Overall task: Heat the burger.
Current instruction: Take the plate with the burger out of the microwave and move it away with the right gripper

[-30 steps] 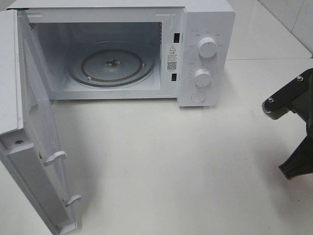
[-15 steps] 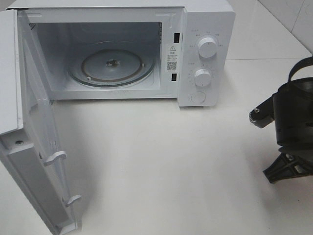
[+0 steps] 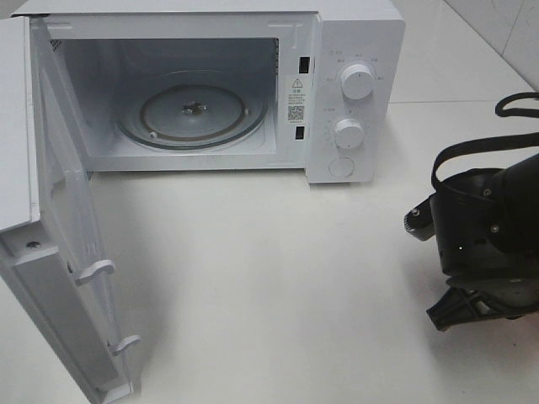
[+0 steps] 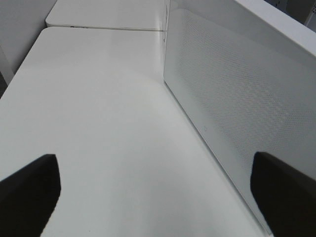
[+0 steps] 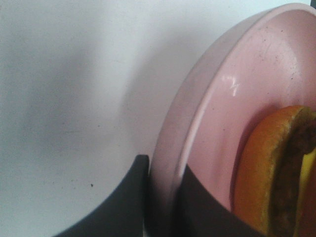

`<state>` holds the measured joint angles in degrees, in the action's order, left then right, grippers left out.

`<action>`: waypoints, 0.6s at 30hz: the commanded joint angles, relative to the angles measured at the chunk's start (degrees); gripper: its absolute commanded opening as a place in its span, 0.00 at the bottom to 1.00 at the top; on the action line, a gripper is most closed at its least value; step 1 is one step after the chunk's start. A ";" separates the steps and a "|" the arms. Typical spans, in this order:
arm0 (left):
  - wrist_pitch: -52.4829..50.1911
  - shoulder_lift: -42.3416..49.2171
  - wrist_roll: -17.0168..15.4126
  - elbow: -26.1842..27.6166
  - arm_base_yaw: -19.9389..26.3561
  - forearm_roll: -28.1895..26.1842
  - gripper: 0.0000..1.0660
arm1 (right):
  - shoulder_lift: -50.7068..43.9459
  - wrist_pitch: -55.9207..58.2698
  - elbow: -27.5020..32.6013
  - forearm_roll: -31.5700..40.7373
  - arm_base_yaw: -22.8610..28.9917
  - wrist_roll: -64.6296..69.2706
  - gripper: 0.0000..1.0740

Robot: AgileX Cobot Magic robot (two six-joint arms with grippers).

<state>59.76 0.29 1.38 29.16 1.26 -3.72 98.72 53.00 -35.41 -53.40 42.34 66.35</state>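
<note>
burger [image 5: 276,173] on pink plate [image 5: 222,98], right gripper [image 5: 163,197] apparently pinching rim

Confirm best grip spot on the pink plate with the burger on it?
The rim. The right hand is shut on the pink plate at its edge, one finger on each side of the thin raised lip. Coming in from outside the edge looks best; it likely stays clear of the burger, which sits further in.
</note>
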 commanded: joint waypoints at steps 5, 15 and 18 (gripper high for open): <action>-0.34 1.20 -0.17 -0.29 0.11 -0.11 0.94 | 3.04 0.80 -0.06 -3.44 -1.83 2.12 0.00; -0.34 1.20 -0.17 -0.29 0.11 -0.11 0.94 | 6.07 -0.80 -0.06 -4.76 -3.78 3.50 0.03; -0.34 1.20 -0.17 -0.29 0.11 -0.11 0.94 | 6.19 -2.41 -0.06 -4.64 -3.78 3.50 0.07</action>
<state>59.76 0.29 1.38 29.16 1.26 -3.72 104.62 47.67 -35.47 -55.98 38.85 69.39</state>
